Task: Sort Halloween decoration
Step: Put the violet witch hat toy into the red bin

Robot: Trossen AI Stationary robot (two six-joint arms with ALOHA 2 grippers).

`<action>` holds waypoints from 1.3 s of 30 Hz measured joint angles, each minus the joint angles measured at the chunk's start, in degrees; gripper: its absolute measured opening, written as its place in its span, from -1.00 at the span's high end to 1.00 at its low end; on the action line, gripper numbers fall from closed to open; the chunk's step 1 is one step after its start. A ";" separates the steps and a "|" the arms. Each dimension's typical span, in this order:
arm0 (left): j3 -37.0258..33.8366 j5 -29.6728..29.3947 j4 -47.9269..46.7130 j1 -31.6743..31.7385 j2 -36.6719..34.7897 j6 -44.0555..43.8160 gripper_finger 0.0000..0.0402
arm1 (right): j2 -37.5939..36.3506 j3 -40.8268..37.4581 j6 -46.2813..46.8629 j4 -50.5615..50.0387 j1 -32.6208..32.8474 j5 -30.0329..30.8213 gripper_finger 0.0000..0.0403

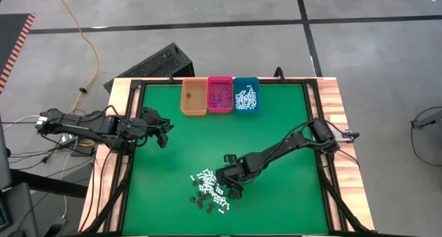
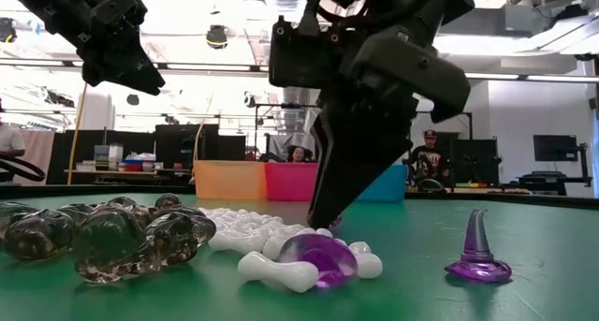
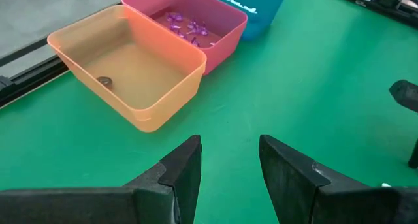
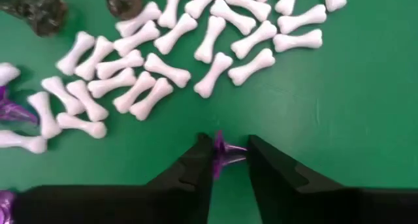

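Observation:
The Halloween decoration lies as a pile point(image 1: 210, 192) near the green mat's front: white bone-shaped sticks point(image 4: 163, 67), dark skull-like bits point(image 4: 39, 8) and purple bits point(image 2: 477, 257). My right gripper point(image 4: 230, 155) is down at the pile's right edge, closed on one small purple piece point(image 4: 225, 152). Over the mat's left side, my left gripper point(image 3: 228, 162) hangs open above bare mat, pointing rightward across the mat. My right gripper pinches the small purple piece point(image 4: 222, 151) between its two fingertips. The fingers point(image 2: 328, 204) come steeply from above, slanting down. The piece is at mat level; whether it rests on the mat, I cannot tell.
Three bins stand side by side at the mat's far edge: orange point(image 1: 194, 97) with one dark bit point(image 3: 104, 82), pink point(image 1: 220, 93) with purple bits, teal point(image 1: 246, 95) with white sticks. Green mat lies bare between the bins and the pile. A black frame rims the mat.

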 joint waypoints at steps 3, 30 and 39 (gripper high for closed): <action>0.00 -0.02 0.01 0.01 0.00 0.04 0.28 | -0.07 0.07 -0.05 0.29 0.00 0.07 0.64; 0.00 -0.04 -0.33 -0.01 0.02 0.74 0.28 | -4.89 5.69 -19.11 -5.26 -13.79 2.85 0.92; 0.00 -0.09 -0.41 -0.01 0.34 0.92 0.28 | -7.43 8.76 -26.50 -3.88 -28.93 5.59 0.92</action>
